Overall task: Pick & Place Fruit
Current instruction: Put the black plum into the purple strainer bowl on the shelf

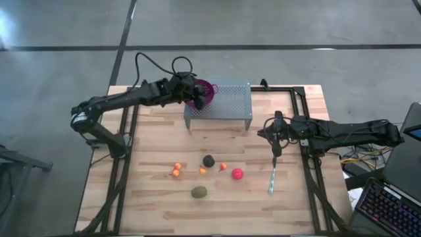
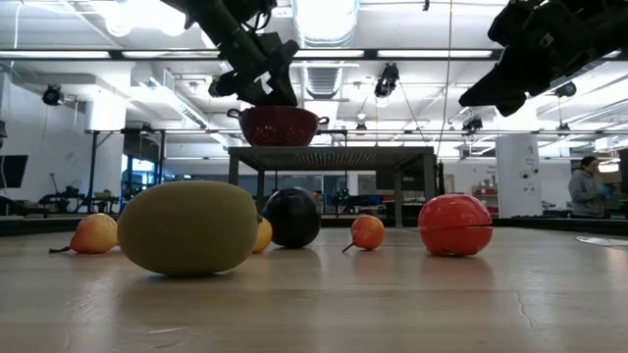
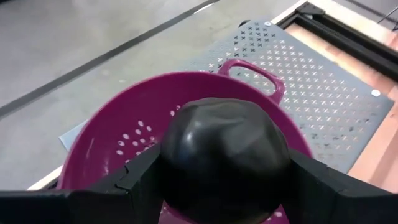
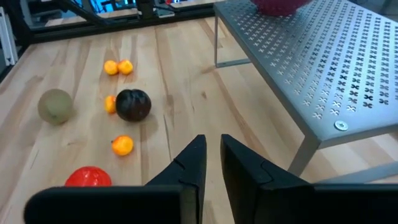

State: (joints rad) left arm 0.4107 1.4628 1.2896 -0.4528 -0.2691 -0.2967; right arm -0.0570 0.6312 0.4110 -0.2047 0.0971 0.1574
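1. Nearest, a matte olive-green oval fruit (image 2: 188, 227) on the wood-plank table (image 1: 151, 207), then a glossy red ball (image 2: 455, 225).
2. Right gripper (image 4: 213, 152) hovers empty, fingers slightly parted.
3. Farthest, left gripper (image 3: 217, 180) clamps a dark wrinkled ball (image 3: 224, 158) over the purple perforated colander (image 3: 124, 124).

One camera hangs high up and looks straight down on the whole wooden surface (image 1: 217, 197) and both arms. One sits right down at the surface's height, very near the green fruit (image 2: 188, 227), and looks flat across into the room behind. One rides on the left arm, looking down past its fingers (image 3: 143, 180) from very close into the purple bowl (image 3: 112, 130). One rides on the right arm, looking past its fingers (image 4: 193, 165) across the surface.

The high, low and right wrist views all share the fruit on the wood, such as the red ball (image 1: 237, 174) (image 2: 455, 225) (image 4: 87, 177). The grey metal stand (image 1: 227, 102) (image 2: 332, 153) (image 3: 323, 93) (image 4: 323, 68) shows in all four.
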